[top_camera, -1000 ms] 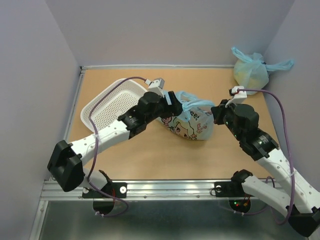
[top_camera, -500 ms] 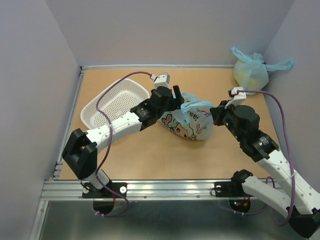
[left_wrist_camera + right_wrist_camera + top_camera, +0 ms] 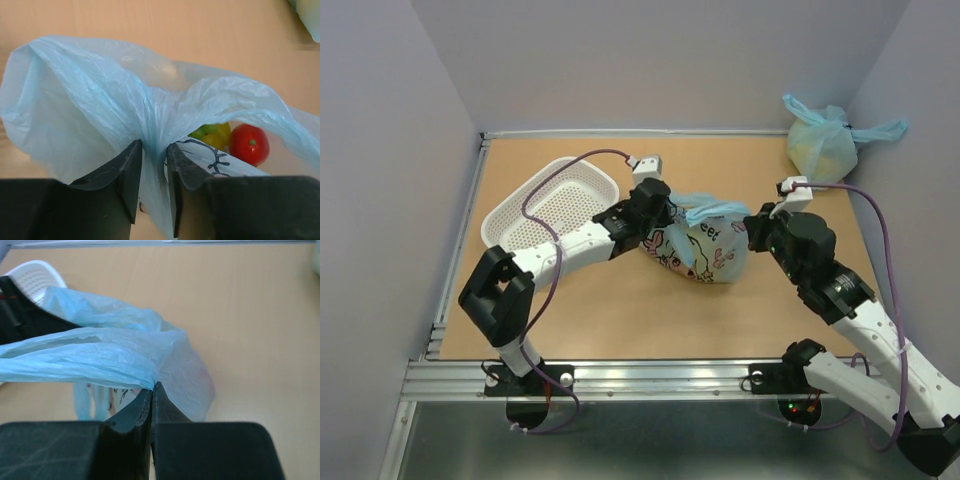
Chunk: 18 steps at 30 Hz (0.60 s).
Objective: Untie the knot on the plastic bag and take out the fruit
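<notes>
Plastic bag (image 3: 698, 245): thin translucent light blue film, finely creased, with a soft sheen and dark printed line art. Toy fruit (image 3: 249, 144): smooth, glossy plastic. Left gripper (image 3: 154, 170) and right gripper (image 3: 151, 395): matt black moulded plastic, faintly grained. Counter (image 3: 620, 310): matt brown board, lightly speckled. Basket (image 3: 535, 215): white perforated plastic, satin finish. Front rail (image 3: 650, 378): brushed metal, dull shine.

Plastic bag (image 3: 705, 255) centre; basket (image 3: 548, 205) left of it; second bag (image 3: 823, 145) far right corner.
</notes>
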Tool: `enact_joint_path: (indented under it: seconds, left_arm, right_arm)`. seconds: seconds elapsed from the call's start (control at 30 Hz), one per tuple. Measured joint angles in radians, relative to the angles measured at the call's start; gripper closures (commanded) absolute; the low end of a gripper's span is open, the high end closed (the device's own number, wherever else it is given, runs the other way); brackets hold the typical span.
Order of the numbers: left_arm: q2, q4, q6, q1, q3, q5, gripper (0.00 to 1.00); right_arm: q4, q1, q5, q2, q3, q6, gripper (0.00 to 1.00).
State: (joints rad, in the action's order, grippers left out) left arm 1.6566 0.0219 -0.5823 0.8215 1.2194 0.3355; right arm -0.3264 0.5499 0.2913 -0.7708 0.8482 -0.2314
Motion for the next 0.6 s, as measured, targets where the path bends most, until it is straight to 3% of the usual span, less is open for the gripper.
enact_joint_path:
  seconds: [0.03,0.23,0.43,0.47,0.53,0.57,0.6]
  left_arm:
    - [-0.006,0.006,0.003,-0.01,-0.005,-0.003,1.0]
    - [-0.11,-0.003,0.066,-0.156,-0.133,-0.025,1.0]
    - [-0.285,-0.019,0.172,-0.28,-0.214,-0.206,1.0]
    - [-0.309,-0.024,0.185,-0.286,-0.219,-0.231,1.0]
    - [-0.359,-0.032,0.208,-0.302,-0.23,-0.281,1.0]
    - [-0.375,-0.037,0.216,-0.307,-0.235,-0.312,1.0]
    - [-0.388,-0.039,0.219,-0.313,-0.241,-0.345,1.0]
  right_arm:
    - [0.002,0.0,0.02,0.002,-0.009,0.0,0.99]
    - [-0.002,0.0,0.321,0.028,-0.042,-0.013,0.99]
    - [0.005,0.001,0.479,-0.04,-0.042,-0.032,0.99]
    - [0.004,-0.001,0.496,-0.057,-0.042,-0.035,0.93]
    - [0.003,-0.001,0.518,-0.088,-0.042,-0.043,0.68]
    - [-0.003,-0.002,0.518,-0.097,-0.039,-0.045,0.45]
    - [-0.01,-0.006,0.517,-0.103,-0.037,-0.044,0.35]
